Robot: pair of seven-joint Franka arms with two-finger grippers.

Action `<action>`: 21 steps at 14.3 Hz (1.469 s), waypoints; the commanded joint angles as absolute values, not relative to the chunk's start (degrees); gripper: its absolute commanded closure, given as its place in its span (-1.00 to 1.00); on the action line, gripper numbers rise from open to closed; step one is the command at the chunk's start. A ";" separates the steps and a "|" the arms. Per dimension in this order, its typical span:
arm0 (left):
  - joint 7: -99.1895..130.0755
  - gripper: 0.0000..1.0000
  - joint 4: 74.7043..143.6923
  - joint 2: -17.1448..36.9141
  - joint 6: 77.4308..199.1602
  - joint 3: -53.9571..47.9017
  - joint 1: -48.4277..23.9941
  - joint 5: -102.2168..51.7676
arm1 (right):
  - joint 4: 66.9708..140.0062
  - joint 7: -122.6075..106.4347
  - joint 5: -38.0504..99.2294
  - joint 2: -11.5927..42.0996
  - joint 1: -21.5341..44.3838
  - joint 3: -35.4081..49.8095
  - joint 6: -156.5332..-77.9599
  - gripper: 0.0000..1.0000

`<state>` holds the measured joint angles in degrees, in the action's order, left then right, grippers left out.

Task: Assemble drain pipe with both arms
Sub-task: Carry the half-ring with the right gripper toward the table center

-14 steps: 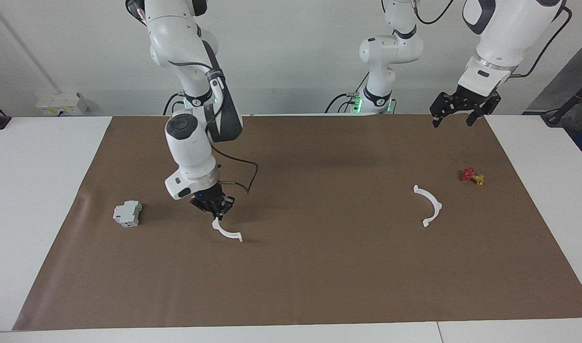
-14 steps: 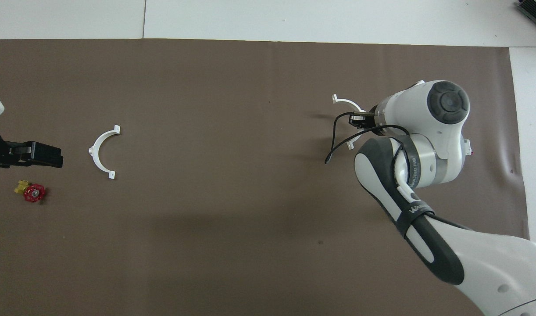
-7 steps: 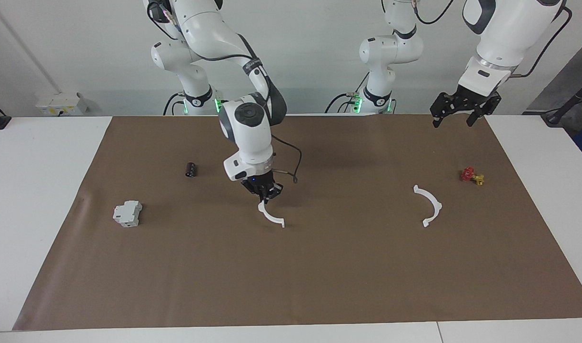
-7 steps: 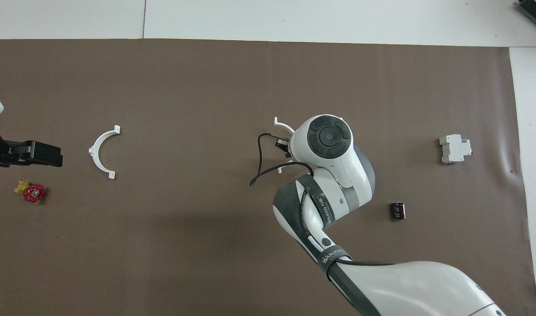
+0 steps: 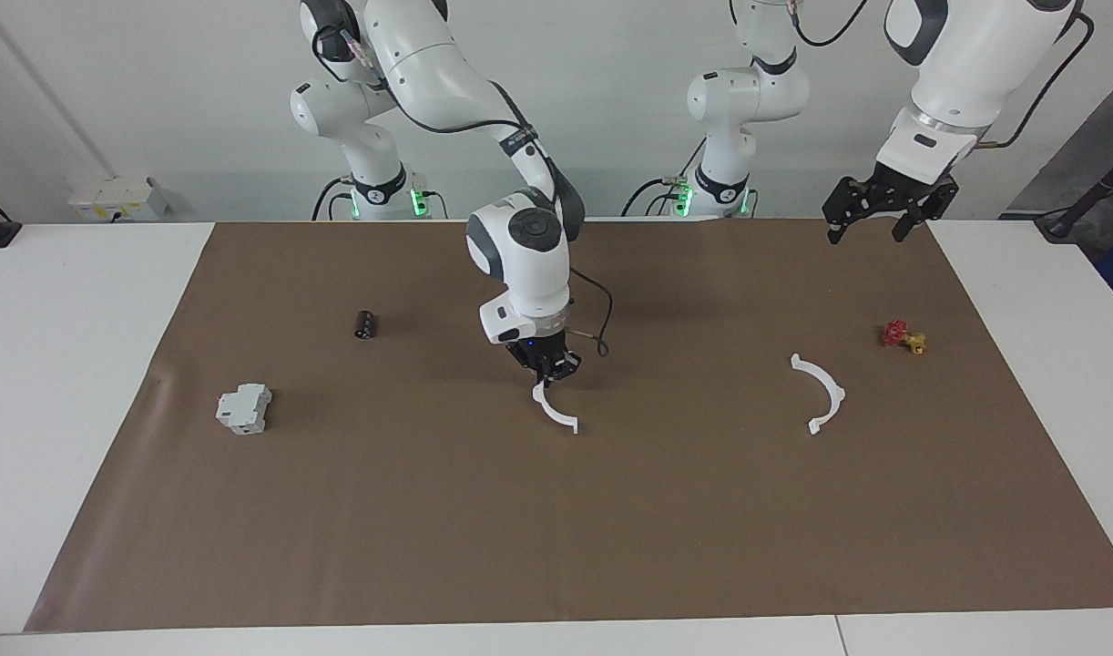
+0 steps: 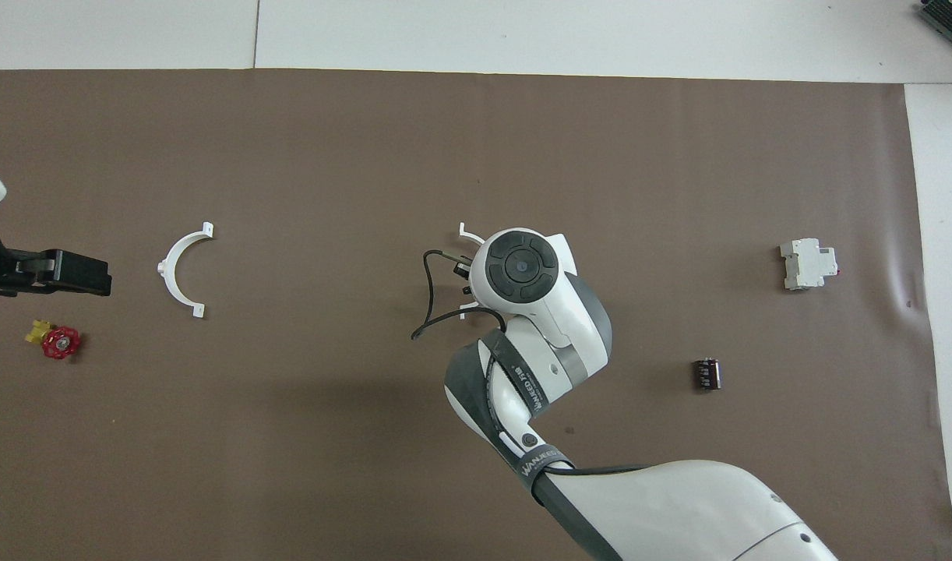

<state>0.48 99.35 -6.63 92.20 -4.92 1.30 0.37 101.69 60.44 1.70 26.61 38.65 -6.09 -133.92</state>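
Observation:
My right gripper (image 5: 546, 372) is shut on the middle of a white half-ring (image 5: 556, 415) and holds it low over the middle of the brown mat (image 5: 611, 528). In the overhead view the arm's wrist hides most of this half-ring; only its two ends show. The other white half-ring (image 5: 821, 394) lies flat on the mat toward the left arm's end, and also shows in the overhead view (image 6: 181, 269). My left gripper (image 5: 866, 228) is open and empty, raised over the mat's edge by the left arm's base, where the arm waits.
A grey-white boxy block (image 5: 244, 408) lies toward the right arm's end, and a small dark cylinder (image 5: 365, 324) lies nearer to the robots than it. A small red and yellow valve (image 5: 903, 336) sits beside the lying half-ring, toward the left arm's end.
My right gripper has carried its half-ring from near the block toward the middle of the mat. The dark cylinder has come into view. The left arm has not moved.

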 commanded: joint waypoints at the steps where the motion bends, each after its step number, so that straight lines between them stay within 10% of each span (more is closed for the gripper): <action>1: -0.26 -1.00 100.28 -7.56 92.99 -5.27 2.02 -0.26 | 100.55 63.98 0.79 28.47 39.99 -6.24 -135.70 1.00; 21: -0.26 -1.00 100.46 -7.65 93.16 -5.27 2.02 -0.26 | 101.34 64.69 -0.97 28.48 40.69 -6.24 -135.35 1.00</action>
<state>0.48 99.38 -6.63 92.27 -4.92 1.30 0.37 101.70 62.81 0.36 28.28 40.54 -6.10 -135.33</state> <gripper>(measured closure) 0.000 0.925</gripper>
